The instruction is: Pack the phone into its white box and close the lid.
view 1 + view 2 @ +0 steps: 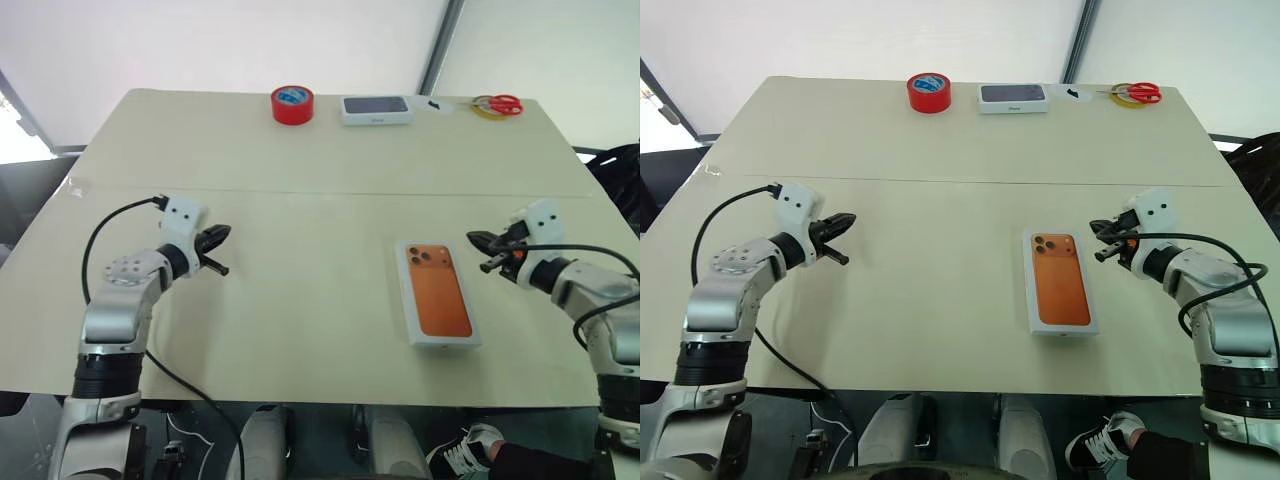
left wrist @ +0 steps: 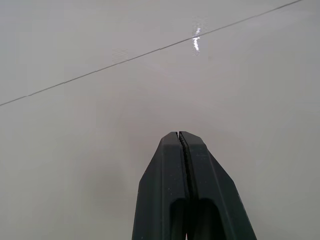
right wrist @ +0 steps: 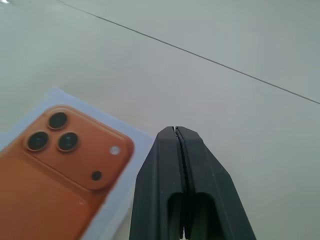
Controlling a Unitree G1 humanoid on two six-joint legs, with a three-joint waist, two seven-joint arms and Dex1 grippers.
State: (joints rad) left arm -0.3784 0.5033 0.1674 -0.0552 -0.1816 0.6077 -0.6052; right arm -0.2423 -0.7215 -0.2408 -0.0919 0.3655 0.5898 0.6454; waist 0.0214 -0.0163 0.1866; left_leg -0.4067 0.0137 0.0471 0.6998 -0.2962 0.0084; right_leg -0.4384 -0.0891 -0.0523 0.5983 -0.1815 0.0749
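The lid (image 1: 436, 305), white with an orange phone picture on its face, lies flat on the table right of centre, closed over the white box, whose front edge (image 1: 447, 344) shows beneath it. The phone itself is hidden. My right gripper (image 1: 476, 241) hovers shut and empty just right of the lid's far corner; the right wrist view has its closed fingertips (image 3: 175, 131) beside the printed lenses (image 3: 57, 135). My left gripper (image 1: 223, 243) is shut and empty over bare table far to the left, its tips (image 2: 180, 135) pressed together.
Along the far edge stand a red tape roll (image 1: 292, 103), a white box with a dark picture (image 1: 376, 109) and red-handled scissors on a yellow tape roll (image 1: 497, 105). A seam (image 1: 330, 193) crosses the table.
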